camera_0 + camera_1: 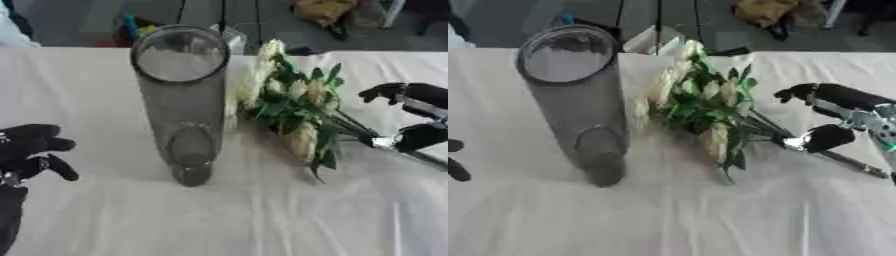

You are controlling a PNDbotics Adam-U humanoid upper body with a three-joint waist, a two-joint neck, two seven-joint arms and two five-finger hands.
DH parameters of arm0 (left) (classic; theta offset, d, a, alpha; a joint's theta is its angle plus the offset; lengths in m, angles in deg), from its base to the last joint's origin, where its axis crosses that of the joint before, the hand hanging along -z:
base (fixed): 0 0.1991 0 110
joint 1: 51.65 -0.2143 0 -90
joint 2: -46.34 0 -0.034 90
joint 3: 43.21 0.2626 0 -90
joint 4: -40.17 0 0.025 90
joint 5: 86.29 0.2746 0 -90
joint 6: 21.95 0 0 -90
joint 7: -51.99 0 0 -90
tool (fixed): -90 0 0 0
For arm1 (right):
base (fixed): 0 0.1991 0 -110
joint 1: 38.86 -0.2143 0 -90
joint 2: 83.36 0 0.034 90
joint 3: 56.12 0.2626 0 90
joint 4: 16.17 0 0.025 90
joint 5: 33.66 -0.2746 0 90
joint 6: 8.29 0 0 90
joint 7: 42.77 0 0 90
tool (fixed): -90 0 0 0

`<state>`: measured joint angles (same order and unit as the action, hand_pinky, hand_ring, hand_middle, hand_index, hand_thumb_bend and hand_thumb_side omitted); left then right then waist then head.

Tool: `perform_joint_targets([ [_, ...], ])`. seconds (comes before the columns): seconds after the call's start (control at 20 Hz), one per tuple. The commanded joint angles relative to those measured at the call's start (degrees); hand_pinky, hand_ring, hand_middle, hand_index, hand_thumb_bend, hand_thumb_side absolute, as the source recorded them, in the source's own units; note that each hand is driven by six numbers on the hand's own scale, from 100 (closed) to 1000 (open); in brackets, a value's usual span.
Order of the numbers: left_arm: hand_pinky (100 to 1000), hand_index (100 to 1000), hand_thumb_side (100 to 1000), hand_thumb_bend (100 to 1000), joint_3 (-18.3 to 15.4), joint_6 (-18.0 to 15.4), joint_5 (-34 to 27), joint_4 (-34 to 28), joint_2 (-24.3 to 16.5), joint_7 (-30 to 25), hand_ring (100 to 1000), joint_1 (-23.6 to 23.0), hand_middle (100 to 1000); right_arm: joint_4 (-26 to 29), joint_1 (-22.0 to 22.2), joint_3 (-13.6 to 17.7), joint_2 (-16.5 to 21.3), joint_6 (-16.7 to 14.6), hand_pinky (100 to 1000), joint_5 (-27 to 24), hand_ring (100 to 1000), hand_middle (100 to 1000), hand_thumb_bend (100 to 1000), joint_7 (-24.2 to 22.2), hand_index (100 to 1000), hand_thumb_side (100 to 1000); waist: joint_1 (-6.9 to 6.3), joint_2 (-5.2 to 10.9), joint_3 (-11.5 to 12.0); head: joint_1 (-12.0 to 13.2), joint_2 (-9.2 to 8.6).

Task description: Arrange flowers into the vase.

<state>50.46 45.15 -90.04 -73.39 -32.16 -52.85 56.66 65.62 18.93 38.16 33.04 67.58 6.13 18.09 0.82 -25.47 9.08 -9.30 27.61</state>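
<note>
The right robot hand (826, 116) is open at the flowers' (702, 107) stems beside the glass vase (182, 100); no writing legible.

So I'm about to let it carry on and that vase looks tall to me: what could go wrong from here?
The vase is tall and narrow, and the flowers lie right beside it; swinging them up could knock it over. If the right hand pinches only the stem ends, the blooms may droop or slip. The left hand rests apart from the vase, not steadying it.

A table (219, 220) draped in white cloth is seen. A tall glass vase (181, 105) stands at its centre; white flowers (293, 107) are laid at three o'clock, just beside it.
</note>
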Motion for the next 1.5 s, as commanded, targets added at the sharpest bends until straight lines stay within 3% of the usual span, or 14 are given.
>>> perform_joint_targets([
  [0.05,496,763,1000,100,0.43,0.03,0.11,-1.03,-0.27,-0.35,732,0.55,753,-0.96,-1.01,-0.02,1.68,-0.14,783,1.37,1000,811,387,1.36,952,574,0.45,0.27,0.00,-0.40,-0.68],
  [0.65,496,762,1000,100,0.45,0.18,0.29,-1.03,-0.14,-0.58,734,0.56,756,-2.15,-1.26,-1.09,0.82,-0.93,749,2.05,1000,764,366,2.87,921,528,0.49,-0.09,0.07,-0.56,-0.85],
  [1.15,495,761,1000,100,0.48,0.32,0.50,-1.03,-0.06,-0.76,736,0.61,758,-0.16,-0.63,-1.28,0.41,-0.80,660,0.99,935,593,296,7.21,810,520,0.55,-0.41,-0.04,-0.43,-1.00],
  [1.5,495,761,1000,100,0.55,0.41,0.67,-1.03,0.01,-0.98,737,0.65,759,-0.42,-0.56,-1.74,-0.01,0.44,621,1.83,913,562,283,8.96,761,487,0.59,-0.62,0.08,-0.51,-1.08],
])
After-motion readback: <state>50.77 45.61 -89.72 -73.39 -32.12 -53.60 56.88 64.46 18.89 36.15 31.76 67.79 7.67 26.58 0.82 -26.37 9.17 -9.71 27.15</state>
